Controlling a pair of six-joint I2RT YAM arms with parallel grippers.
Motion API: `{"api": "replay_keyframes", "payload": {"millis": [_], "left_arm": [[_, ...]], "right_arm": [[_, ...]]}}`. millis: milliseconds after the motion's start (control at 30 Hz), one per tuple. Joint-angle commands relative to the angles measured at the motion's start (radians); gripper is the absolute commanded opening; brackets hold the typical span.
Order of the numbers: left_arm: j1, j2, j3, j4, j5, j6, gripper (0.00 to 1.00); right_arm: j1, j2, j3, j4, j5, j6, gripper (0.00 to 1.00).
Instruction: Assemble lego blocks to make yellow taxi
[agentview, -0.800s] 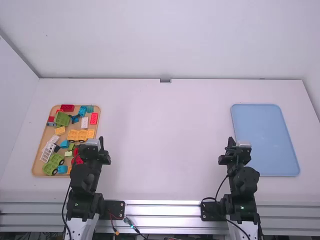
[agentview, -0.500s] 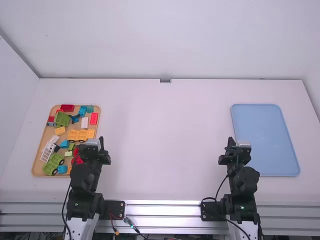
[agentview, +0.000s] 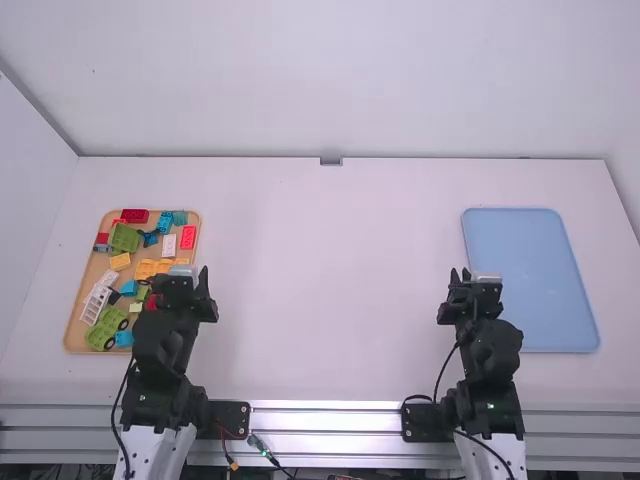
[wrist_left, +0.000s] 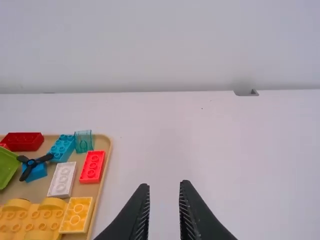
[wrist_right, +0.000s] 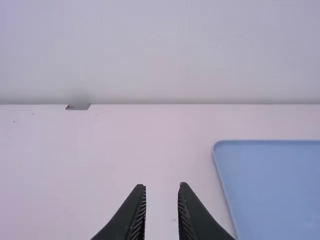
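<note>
My left gripper (agentview: 190, 278) is beside the right edge of the wooden tray (agentview: 75, 322); in the left wrist view the gripper (wrist_left: 164, 186) is open with nothing between its fingers. The tray holds a yellow wheeled base (agentview: 150, 268), partly hidden by the arm, and a small yellow brick (agentview: 120, 261). In the left wrist view, the yellow studded base (wrist_left: 32, 220) lies against a lighter yellow brick (wrist_left: 76, 215). My right gripper (agentview: 460, 280) stands just left of the blue tray; in the right wrist view this gripper (wrist_right: 162, 187) is open and holds nothing.
Red bricks (agentview: 188, 237), a white brick (agentview: 169, 245), blue pieces (agentview: 165, 222), green wheeled pieces (agentview: 107, 328) and a white frame (agentview: 95, 304) also crowd the wooden tray. A blue tray (agentview: 530, 270) lies at the right. A wall borders the table's far edge.
Both grippers have opened. The left arm has shifted slightly, and its gripper now covers part of the yellow wheeled base. The right arm has moved a little too.
</note>
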Motion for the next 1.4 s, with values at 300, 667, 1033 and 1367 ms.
{"api": "replay_keyframes", "payload": {"millis": [300, 667, 1033, 1367], "left_arm": [[0.026, 0.324, 0.276, -0.039, -0.015, 0.082, 0.39], [0.075, 0.643, 0.536, -0.095, -0.1, -0.166, 0.61], [0.184, 1.04, 0.91, -0.375, -0.138, -0.405, 0.81], [0.299, 1.47, 1.283, -0.693, -0.152, -0.539, 0.93]], "right_arm": [[0.047, 0.328, 0.235, 0.097, 0.016, -0.036, 0.39], [0.087, 0.66, 0.44, 0.192, 0.022, 0.017, 0.61], [0.124, 0.942, 0.624, 0.26, 0.026, 0.017, 0.81], [0.146, 1.118, 0.739, 0.28, 0.03, 0.017, 0.94]]}}
